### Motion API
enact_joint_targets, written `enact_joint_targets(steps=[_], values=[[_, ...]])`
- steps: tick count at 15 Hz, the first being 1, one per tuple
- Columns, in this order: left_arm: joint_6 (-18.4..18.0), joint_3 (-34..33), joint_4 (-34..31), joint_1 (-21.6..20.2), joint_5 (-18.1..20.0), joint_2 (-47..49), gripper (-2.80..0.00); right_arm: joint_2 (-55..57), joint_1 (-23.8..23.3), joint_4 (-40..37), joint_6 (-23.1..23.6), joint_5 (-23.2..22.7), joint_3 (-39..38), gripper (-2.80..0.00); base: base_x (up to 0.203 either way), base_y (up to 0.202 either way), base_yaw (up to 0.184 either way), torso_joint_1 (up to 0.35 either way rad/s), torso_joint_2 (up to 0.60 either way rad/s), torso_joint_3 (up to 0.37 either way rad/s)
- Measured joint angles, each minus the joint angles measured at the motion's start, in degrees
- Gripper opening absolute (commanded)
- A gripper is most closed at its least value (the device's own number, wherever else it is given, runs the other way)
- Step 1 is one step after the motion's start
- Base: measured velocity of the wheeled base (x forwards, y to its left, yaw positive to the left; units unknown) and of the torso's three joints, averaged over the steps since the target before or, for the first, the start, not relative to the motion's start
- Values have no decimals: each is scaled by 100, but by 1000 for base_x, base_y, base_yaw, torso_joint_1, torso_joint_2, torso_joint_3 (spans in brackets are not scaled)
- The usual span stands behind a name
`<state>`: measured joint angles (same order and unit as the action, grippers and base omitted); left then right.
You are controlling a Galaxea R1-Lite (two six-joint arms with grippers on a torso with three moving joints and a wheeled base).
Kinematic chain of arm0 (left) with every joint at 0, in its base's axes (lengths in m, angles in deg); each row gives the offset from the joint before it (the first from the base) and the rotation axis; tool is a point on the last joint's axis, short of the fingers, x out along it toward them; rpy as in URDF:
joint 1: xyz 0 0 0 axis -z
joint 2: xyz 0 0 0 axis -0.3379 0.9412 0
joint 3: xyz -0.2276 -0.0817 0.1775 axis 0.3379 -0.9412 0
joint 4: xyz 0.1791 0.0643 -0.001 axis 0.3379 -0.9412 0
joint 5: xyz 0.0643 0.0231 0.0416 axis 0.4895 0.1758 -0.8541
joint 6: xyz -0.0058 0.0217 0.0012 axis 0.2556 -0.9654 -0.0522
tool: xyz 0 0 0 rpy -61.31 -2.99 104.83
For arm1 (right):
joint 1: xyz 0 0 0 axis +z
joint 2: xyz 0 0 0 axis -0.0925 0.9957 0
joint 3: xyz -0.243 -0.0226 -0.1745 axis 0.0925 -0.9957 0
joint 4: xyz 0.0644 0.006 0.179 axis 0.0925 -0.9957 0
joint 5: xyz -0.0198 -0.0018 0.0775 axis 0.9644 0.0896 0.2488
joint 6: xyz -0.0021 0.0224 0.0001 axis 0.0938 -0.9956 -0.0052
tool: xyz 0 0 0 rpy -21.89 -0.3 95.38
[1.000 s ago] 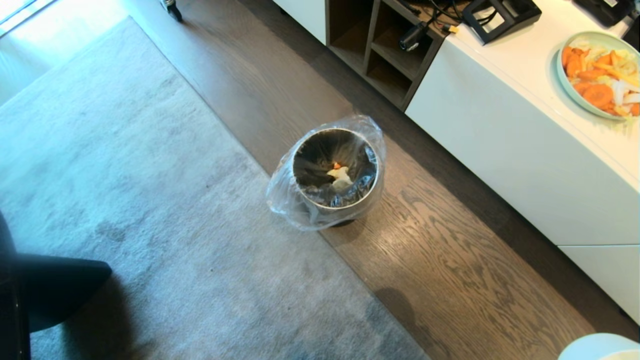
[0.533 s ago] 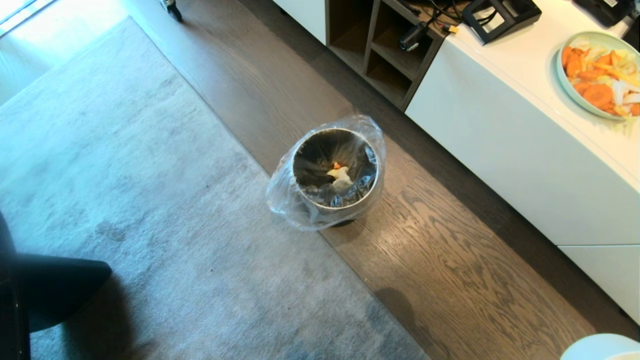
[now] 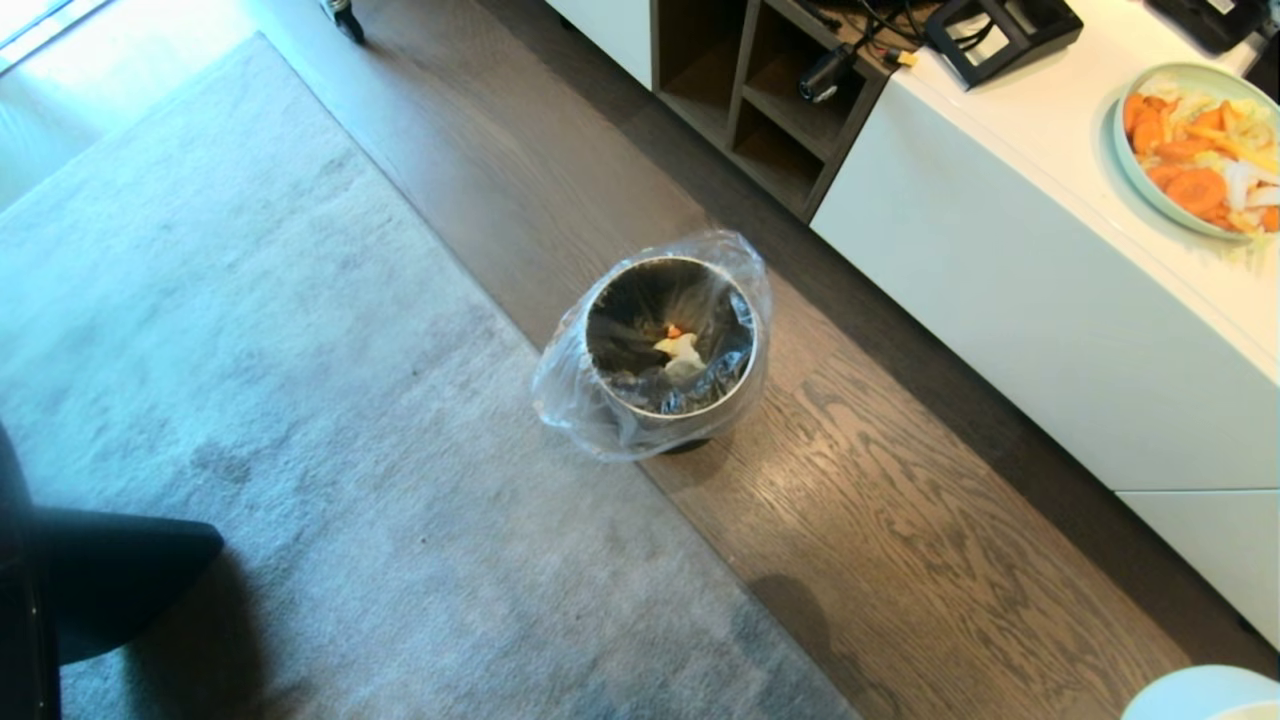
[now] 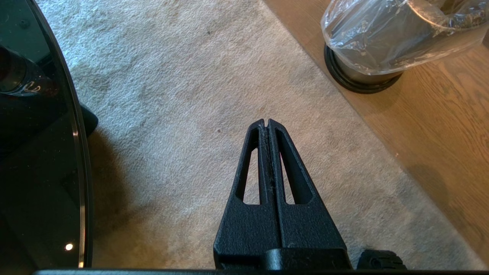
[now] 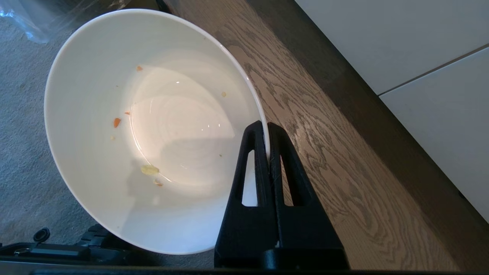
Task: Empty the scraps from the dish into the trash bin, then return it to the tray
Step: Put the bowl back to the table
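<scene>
The white dish (image 5: 153, 130) hangs over the floor with my right gripper (image 5: 266, 128) shut on its rim; a sliver of the dish (image 3: 1200, 695) shows at the head view's lower right corner. Only a few tiny orange and yellow crumbs (image 5: 149, 170) cling inside it. The steel trash bin (image 3: 668, 345) with its clear liner stands on the wood floor, scraps (image 3: 680, 348) lying at its bottom. My left gripper (image 4: 266, 123) is shut and empty over the rug, the trash bin (image 4: 366, 49) ahead of it. The tray is out of view.
A white cabinet (image 3: 1020, 300) runs along the right, carrying a pale plate of orange food (image 3: 1200, 150) and a black stand (image 3: 1000, 35). Open shelves (image 3: 770, 110) lie beyond the bin. A grey rug (image 3: 250, 400) covers the left floor, with a dark round glass table (image 4: 42, 152) beside my left arm.
</scene>
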<state>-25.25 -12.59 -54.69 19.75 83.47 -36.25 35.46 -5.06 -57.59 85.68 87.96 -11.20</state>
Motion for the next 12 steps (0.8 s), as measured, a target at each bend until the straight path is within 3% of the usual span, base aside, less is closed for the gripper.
enact_joint_targets(steps=[12], values=[[-3, 0, 0, 0, 0, 0, -280, 1, 0, 2, 0, 2, 0, -280, 0, 0, 0, 0, 0, 0]])
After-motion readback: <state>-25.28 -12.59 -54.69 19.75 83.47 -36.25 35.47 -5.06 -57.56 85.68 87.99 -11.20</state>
